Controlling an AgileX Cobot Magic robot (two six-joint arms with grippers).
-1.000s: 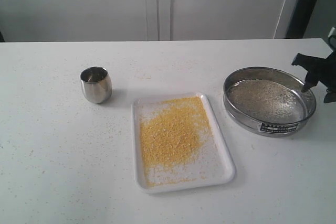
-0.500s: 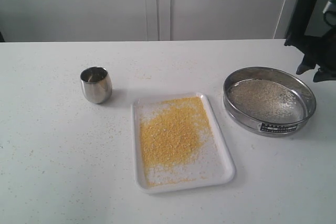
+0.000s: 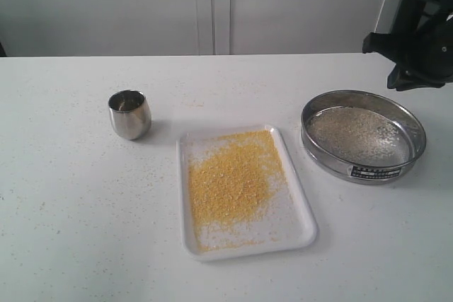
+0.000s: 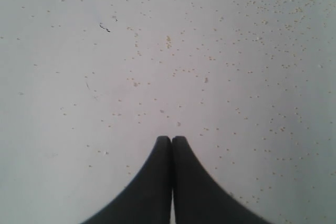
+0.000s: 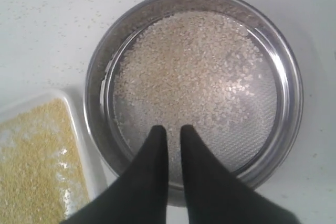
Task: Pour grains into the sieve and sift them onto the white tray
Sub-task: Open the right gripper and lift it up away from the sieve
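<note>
The white tray (image 3: 301, 228) lies mid-table with a bed of yellow grains (image 3: 233, 178) on it. To its right stands the sieve (image 3: 368, 172), holding pale whitish grains (image 3: 357, 132) on its mesh. My right gripper (image 3: 405, 68) hangs above the sieve's far right rim, clear of it. In the right wrist view the sieve (image 5: 94, 77) and its pale grains (image 5: 194, 72) lie below that gripper (image 5: 173, 128), whose jaws stand slightly apart and empty; the tray's corner (image 5: 79, 124) shows beside them. My left gripper (image 4: 171, 138) is shut and empty over bare, grain-speckled table.
A small steel cup (image 3: 129, 113) stands upright to the left of the tray. Loose grains speckle the white table (image 3: 85, 210) all round. A white wall rises behind the table's far edge.
My right gripper has risen from the sieve's right rim and drawn back up toward the far right. Its jaws have narrowed. The sieve, tray and cup have not moved.
</note>
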